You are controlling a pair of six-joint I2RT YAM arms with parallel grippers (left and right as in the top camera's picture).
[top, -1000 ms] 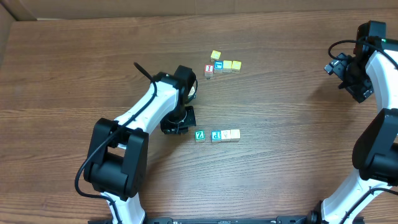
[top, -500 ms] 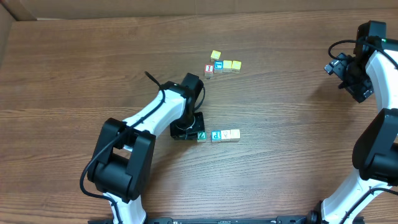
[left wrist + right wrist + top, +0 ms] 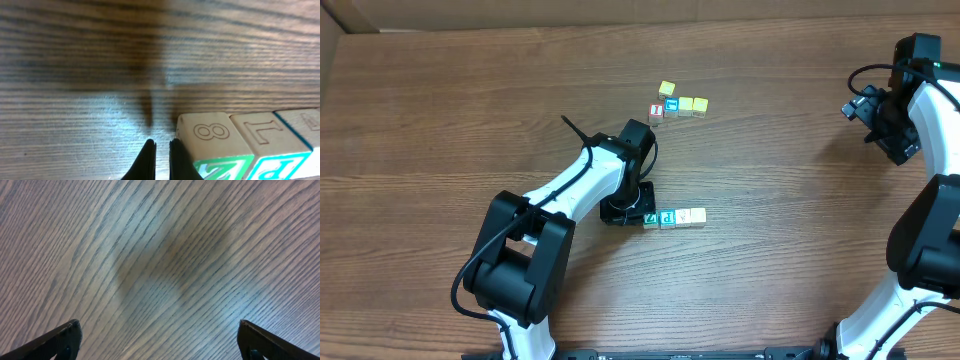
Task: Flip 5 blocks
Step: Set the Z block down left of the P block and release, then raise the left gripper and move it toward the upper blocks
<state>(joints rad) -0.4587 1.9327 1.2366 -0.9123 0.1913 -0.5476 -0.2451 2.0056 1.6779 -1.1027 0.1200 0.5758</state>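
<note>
Nudging step: left claw (image 3: 161,160) clenched, empty, tips touching left side of green Z block (image 3: 649,218).
Judgement: keep tips against its side, push slowly, so cube slides flat up to the row and neighbours stay put.
Blue P block (image 3: 667,217) touches Z block's right side; whitish cubes (image 3: 684,216) beyond.
Row's long axis runs along table (image 3: 440,120) grain; Z face up.
Right claw (image 3: 159,337) released, well apart from Z block.

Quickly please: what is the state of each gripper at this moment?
Left gripper: shut, holding nothing, tips right beside the green Z block.
Right gripper: wide open, holding nothing.
</note>
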